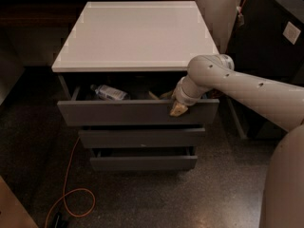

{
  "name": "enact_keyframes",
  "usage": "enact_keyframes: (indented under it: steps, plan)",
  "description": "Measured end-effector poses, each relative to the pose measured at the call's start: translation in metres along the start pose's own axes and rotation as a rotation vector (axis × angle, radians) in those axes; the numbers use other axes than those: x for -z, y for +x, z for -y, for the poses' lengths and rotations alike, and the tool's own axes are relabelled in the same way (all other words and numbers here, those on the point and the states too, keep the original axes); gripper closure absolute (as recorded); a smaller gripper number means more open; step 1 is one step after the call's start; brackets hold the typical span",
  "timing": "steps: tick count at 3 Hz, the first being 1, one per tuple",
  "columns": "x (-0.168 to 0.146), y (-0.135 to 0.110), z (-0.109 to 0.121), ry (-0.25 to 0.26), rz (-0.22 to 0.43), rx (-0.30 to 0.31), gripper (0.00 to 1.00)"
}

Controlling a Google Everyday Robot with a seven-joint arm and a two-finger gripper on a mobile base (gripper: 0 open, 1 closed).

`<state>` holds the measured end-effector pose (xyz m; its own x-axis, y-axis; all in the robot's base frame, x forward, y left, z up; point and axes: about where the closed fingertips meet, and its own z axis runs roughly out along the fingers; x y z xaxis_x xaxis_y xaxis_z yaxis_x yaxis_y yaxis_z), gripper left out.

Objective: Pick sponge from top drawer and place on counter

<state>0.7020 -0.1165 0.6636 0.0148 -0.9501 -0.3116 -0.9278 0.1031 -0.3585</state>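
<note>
The top drawer (137, 112) of the grey cabinet stands pulled open under the white counter (137, 32). My gripper (177, 108) hangs at the right part of the drawer, over its front edge, at the end of the white arm (237, 87) coming in from the right. The sponge is hidden; I cannot make it out in the dark drawer or in the gripper. A clear plastic bottle (109, 93) lies in the drawer's left half.
Two shallower grey drawers (142, 137) stand slightly pulled out below. An orange cable (71, 194) loops on the speckled floor at the left. A dark cabinet (270, 42) stands to the right behind the arm.
</note>
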Motion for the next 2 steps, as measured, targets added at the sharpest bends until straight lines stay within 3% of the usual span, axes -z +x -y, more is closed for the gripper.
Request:
enact_keyframes:
  steps: [1, 2]
  plan:
    - [0.0000, 0.0000, 0.0000, 0.000, 0.000, 0.000, 1.00]
    - [0.0000, 0.0000, -0.0001, 0.000, 0.000, 0.000, 0.84]
